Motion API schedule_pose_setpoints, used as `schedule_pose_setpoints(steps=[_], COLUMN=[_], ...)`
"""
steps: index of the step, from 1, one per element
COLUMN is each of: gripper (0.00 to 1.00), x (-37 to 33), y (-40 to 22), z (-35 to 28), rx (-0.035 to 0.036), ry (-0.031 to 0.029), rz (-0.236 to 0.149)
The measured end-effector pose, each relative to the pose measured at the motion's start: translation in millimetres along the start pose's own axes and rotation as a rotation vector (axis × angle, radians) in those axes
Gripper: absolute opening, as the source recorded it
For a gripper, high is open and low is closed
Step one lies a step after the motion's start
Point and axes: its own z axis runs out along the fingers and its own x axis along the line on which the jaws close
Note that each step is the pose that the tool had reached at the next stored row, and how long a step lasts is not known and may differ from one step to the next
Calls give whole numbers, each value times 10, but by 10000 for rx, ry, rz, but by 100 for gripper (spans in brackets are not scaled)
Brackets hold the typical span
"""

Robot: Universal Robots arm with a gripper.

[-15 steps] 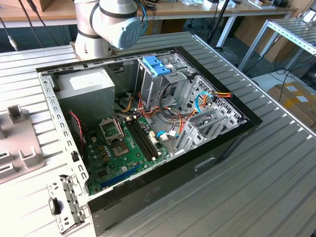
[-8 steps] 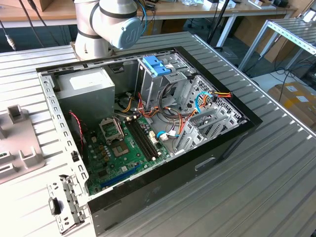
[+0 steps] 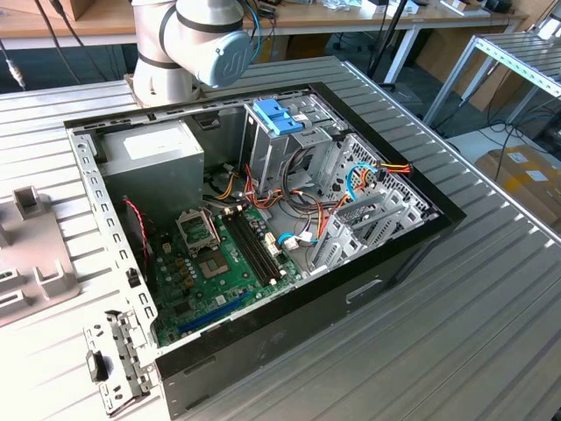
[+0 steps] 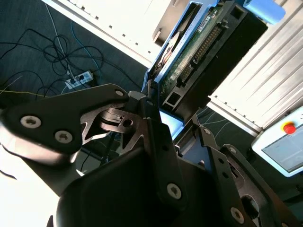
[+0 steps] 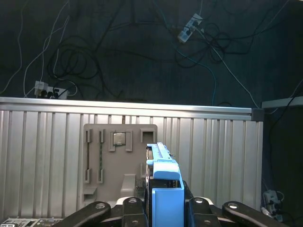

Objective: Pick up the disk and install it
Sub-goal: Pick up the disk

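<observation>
Between jaws: disk (image 5: pixel 164 189) clamped on both sides.

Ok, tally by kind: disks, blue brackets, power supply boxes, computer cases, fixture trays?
Dark rectangular disk in a bright blue plastic carrier, gripped by the claw: 1
Pale blue plastic bracket with parallel tabs: 1
Grey metal power supply box: 1
Open black computer case: 1
Grey plastic fixture tray: 1
Total: 5

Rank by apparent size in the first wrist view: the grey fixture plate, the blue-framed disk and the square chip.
1. grey fixture plate
2. disk, gripped by the end effector; its nearness to the camera inflates it
3. square chip, clearly smallest
</observation>
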Motion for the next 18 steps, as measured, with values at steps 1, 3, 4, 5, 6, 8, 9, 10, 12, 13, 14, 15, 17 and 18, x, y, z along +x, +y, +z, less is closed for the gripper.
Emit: schedule_pose_setpoints(steps=[1, 3, 4, 5, 6, 8, 9, 10, 12, 13, 14, 15, 17, 18], gripper=[37, 37, 37, 37, 37, 37, 37, 37, 37, 37, 37, 37, 37, 37], x=[0, -1, -1, -2, -2, -3, -3, -3, -4, -4, -5, -5, -5, -6], y=[0, 1, 2, 2, 3, 3, 4, 4, 5, 5, 6, 6, 6, 6], z=[-8, -24, -36, -54, -65, -81, -89, -100, -119, -128, -139, -148, -159, -159], rx=[0, 0, 1, 0, 0, 0, 1, 1, 0, 1, 1, 1, -1, 0], ry=[-1, -2, -4, -5, -7, -8, -9, -10, -11, -11, -12, -13, -15, -15], rz=[0, 0, 0, 0, 0, 0, -1, -1, -1, -1, 0, -1, 0, 0])
